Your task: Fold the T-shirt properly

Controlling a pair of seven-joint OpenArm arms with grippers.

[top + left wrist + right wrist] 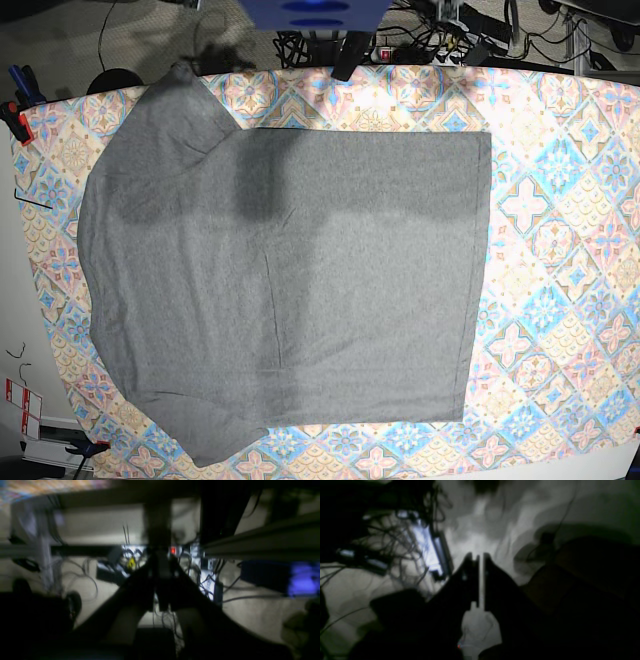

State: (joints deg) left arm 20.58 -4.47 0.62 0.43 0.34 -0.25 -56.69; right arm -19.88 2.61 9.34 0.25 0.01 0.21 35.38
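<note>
Left hand [162, 580]: dark and blurred in its wrist view, fingers drawn together, holding nothing, pointed at a floor of tangled cables.
Right hand [480, 580]: fingers closed to a thin slit, holding nothing, over a dim floor.
T-shirt [290, 290]: lies spread flat across the counter, sleeves toward the left of the base view, hem edge at right.
Tablecloth [560, 250]: colourful tile pattern, bare to the right of the T-shirt.
</note>
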